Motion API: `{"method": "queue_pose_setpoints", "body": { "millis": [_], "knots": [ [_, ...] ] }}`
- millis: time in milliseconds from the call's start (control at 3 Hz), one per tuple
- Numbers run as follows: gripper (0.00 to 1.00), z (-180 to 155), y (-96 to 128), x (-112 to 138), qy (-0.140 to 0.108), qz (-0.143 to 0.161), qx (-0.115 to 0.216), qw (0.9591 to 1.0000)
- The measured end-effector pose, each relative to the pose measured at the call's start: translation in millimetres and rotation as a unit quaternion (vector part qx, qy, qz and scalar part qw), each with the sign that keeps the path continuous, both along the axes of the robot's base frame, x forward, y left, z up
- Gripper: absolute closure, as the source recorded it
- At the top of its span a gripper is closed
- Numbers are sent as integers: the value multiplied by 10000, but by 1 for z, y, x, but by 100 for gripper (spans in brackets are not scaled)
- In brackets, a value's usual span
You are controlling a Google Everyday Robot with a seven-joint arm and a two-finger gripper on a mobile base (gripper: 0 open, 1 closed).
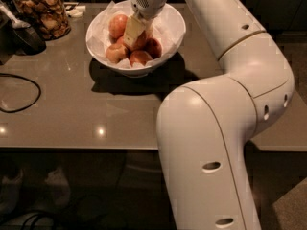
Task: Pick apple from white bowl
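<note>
Okay: arm [216, 128] is filling lower right, black cable [19, 92] is looping at left edge on the table [72, 119]. Upper centre, gripper [135, 35] is reaching down into the white bowl [175, 25], touching the apple [143, 40] mid-pile; grip state: cannot tell. Snack jar [43, 11] is sitting upper left.
</note>
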State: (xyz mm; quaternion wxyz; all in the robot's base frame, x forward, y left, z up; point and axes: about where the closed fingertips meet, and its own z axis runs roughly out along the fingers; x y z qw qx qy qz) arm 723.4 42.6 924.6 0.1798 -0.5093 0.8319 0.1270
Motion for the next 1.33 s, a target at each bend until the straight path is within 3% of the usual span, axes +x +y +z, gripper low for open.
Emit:
{"method": "queue_pose_setpoints", "body": {
  "millis": [333,1000,1333],
  "knots": [
    [95,0,0,0,0,0,0,10000],
    [100,2,5,4,-78,0,74,9999],
    [100,24,6,-1,-225,5,170,9996]
  ]
}}
